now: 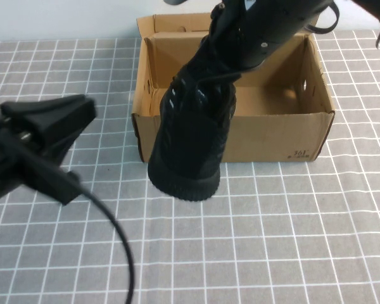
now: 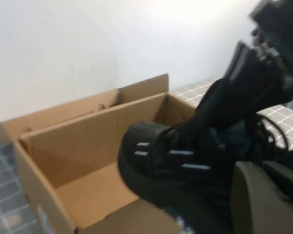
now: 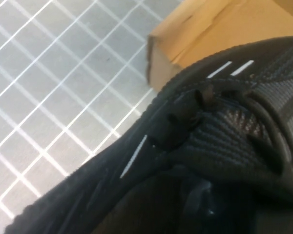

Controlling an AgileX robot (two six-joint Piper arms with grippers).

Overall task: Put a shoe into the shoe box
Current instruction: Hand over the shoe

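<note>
Bright even light, blurry wrist views

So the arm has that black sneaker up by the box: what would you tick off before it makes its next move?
1. Shoe gripped by the right gripper: ok, it hangs from the arm, toe down.
2. Shoe box open: ok, flaps upright, floor bare.
3. Shoe clear of the front wall: not ok in the high view, the toe hangs in front of the wall; the left wrist view suggests it is above the rim.
4. Left gripper out of the way: ok, off to the box's left.
5. Firmness of the grip: cannot tell, the fingers are hidden by the shoe.
</note>
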